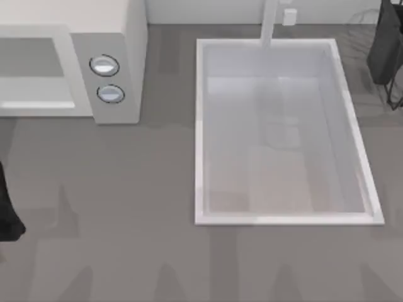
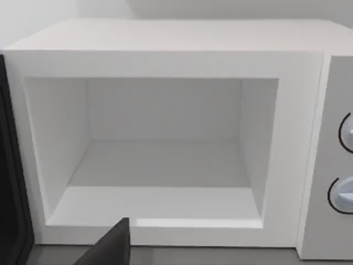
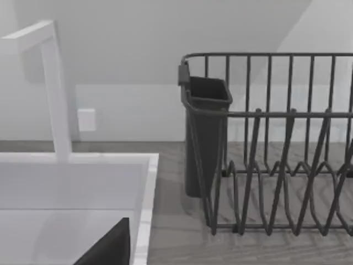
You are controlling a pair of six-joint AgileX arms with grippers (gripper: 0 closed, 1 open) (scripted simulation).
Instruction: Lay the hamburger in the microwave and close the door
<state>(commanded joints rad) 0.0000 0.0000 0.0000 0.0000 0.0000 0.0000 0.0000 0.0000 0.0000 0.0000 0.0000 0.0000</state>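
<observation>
Grey table (image 1: 126,189): open empty microwave (image 2: 165,61), sink (image 1: 200,126), rack (image 3: 287,165).

No text, label, brand, number or sign can be read anywhere. The microwave (image 1: 113,69) has a plain grey control panel (image 1: 107,78) whose two round knobs (image 1: 104,65) carry no markings, and the sink (image 1: 283,214) beside the microwave is bare of any lettering.

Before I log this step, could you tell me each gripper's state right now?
Left gripper: cannot be told.
Right gripper: cannot be told.
</observation>
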